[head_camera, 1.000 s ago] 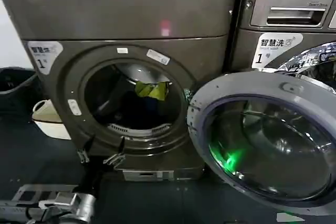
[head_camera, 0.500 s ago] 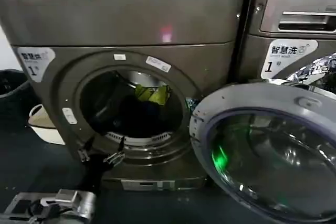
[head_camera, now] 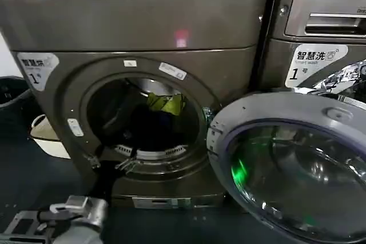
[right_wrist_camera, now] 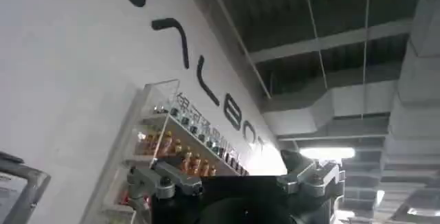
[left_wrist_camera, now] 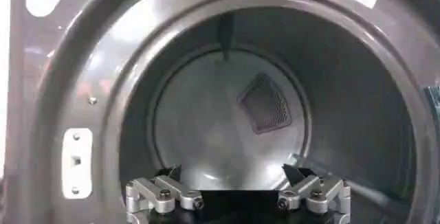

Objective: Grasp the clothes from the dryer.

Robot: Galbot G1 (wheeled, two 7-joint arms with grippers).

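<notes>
While the door hangs open, we report:
Clothes [head_camera: 163, 112]: unreached, at the back of the dryer [head_camera: 137, 38] drum.
Left gripper [head_camera: 111, 163]: at the porthole's lower rim, jaws apart, empty.
Right gripper [right_wrist_camera: 237, 181]: raised away, jaws apart.
Remaining: reach, clamp, withdraw.

The left gripper [head_camera: 111, 163] sits at the dryer [head_camera: 137, 44] porthole's lower rim; clothes [head_camera: 157, 115] lie beyond it, inside, rightward.

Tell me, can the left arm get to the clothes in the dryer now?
Probably yes. The dryer door hangs wide open to the side, and the left gripper, open, sits at the porthole's lower rim. Nothing blocks the way to the clothes deeper inside.
</notes>
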